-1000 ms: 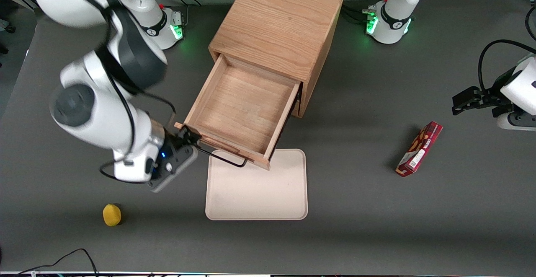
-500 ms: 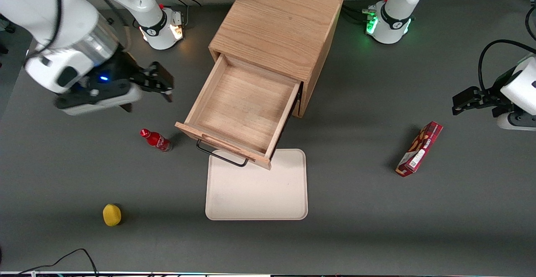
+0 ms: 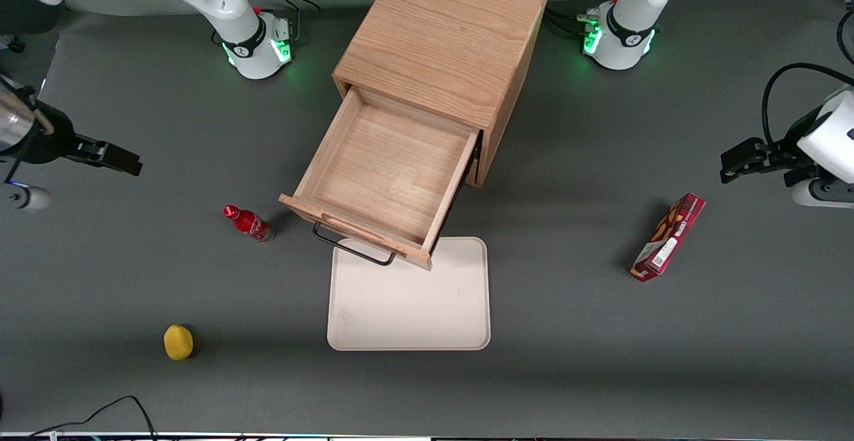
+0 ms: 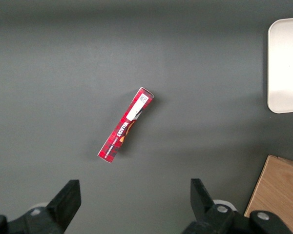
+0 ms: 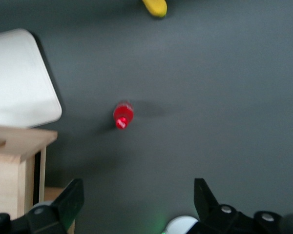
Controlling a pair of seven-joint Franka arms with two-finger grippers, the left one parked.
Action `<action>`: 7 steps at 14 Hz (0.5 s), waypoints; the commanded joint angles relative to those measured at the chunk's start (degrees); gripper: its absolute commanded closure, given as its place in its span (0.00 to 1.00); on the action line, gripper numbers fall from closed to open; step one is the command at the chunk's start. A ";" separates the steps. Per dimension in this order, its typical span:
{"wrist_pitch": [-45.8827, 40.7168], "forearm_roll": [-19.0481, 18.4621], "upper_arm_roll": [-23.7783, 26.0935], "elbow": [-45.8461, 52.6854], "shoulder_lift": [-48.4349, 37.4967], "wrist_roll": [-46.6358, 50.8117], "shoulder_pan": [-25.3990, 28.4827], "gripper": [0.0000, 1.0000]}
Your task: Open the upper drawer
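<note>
Oak upper drawer (image 3: 390, 177) is stiff and slides easily; you would pull its thin black handle (image 3: 352, 249), while the gripper (image 3: 117, 159), open and empty, hangs well apart above the desk (image 3: 567, 307).

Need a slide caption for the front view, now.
Upper drawer pulled out above the tray; open hand empty near the working arm's table end.

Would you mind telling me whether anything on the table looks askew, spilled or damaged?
Nothing looks damaged or spilled. The upper drawer is pulled out and empty, its front overhanging the tray. The gripper hangs open, apart from the cabinet.
</note>
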 commanded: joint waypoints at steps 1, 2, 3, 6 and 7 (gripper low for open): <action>18.58 1.56 -1.17 -31.28 -18.58 -0.05 0.96 0.00; 20.98 1.73 -1.09 -34.29 -19.92 -0.05 0.97 0.00; 21.09 1.82 -1.00 -34.50 -20.28 -1.70 1.05 0.00; 16.01 1.91 -1.26 -27.32 -16.70 -4.62 0.88 0.00; 13.99 1.91 -1.43 -24.42 -15.11 -5.40 0.44 0.00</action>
